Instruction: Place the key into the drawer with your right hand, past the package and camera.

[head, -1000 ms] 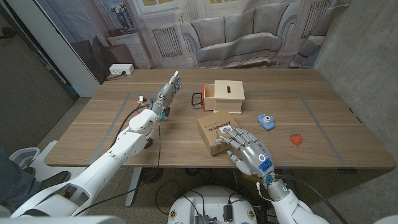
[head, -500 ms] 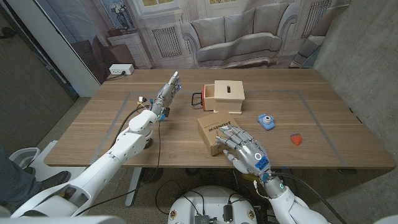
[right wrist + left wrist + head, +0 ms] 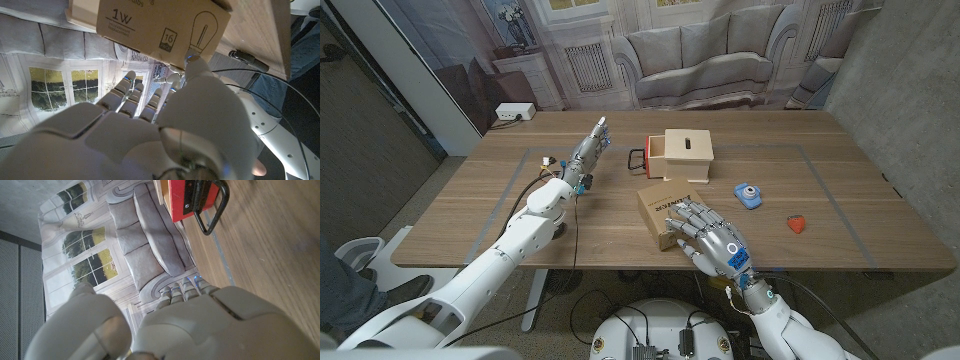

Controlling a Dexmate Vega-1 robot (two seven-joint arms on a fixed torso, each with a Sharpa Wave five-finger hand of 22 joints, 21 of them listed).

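A wooden desk (image 3: 800, 215) carries a wooden drawer box (image 3: 686, 154) with its red drawer (image 3: 650, 158) pulled out – nearer, a light-bulb package (image 3: 665, 212), a blue toy camera (image 3: 748, 195), a red key (image 3: 798, 224) far right. Right robot hand (image 3: 713, 240) hovers over the package, fingers spread, empty; left robot hand (image 3: 590, 145) open too

This looks like a robotics lab or test room dressed up as a living room. Behind the wooden tabletop (image 3: 620, 215) hangs a printed backdrop (image 3: 650, 45) showing a grey sofa, panelled walls, a radiator and tall windows; it is a flat picture, not real furniture. Beside it stand a bare concrete-grey wall (image 3: 905, 90) and a dark panel (image 3: 370, 120). A white power strip (image 3: 513, 113) lies at the tabletop's far corner, and loose cables (image 3: 545, 185) run along the robot's arm.
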